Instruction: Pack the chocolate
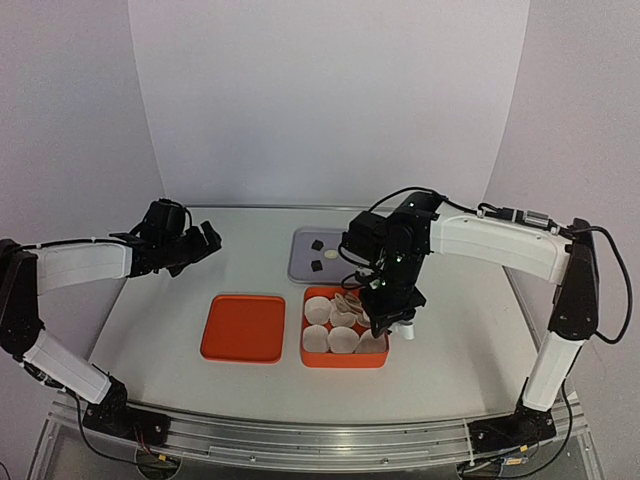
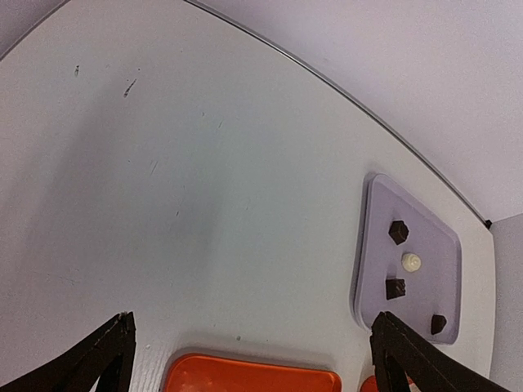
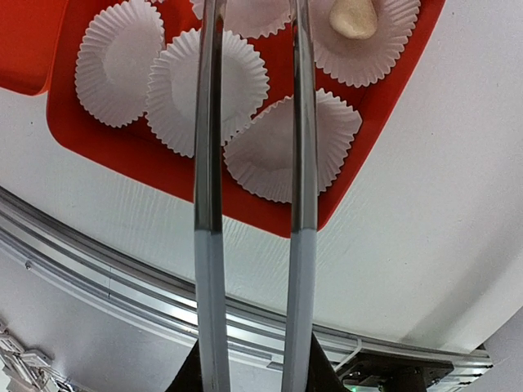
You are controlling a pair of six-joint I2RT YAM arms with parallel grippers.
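Three dark chocolate pieces (image 2: 398,232) and one cream piece (image 2: 412,261) lie on a lavender tray (image 2: 372,245), which sits at the back (image 1: 298,262). Another cream chocolate (image 3: 353,18) rests in a white paper cup (image 3: 265,147) inside the orange box (image 3: 122,147). My right gripper (image 1: 385,315) hangs over that box (image 1: 345,358), shut on long metal tongs (image 3: 211,163). The tongs' arms stand apart and their tips run out of view. My left gripper (image 1: 200,245) hovers open over the left of the table, holding nothing (image 2: 253,359).
The flat orange lid (image 1: 243,328) lies left of the box, its edge under my left fingers (image 2: 253,380). Several fluted paper cups fill the box. A metal rail (image 3: 122,269) runs along the near table edge. A white curved backdrop walls the back.
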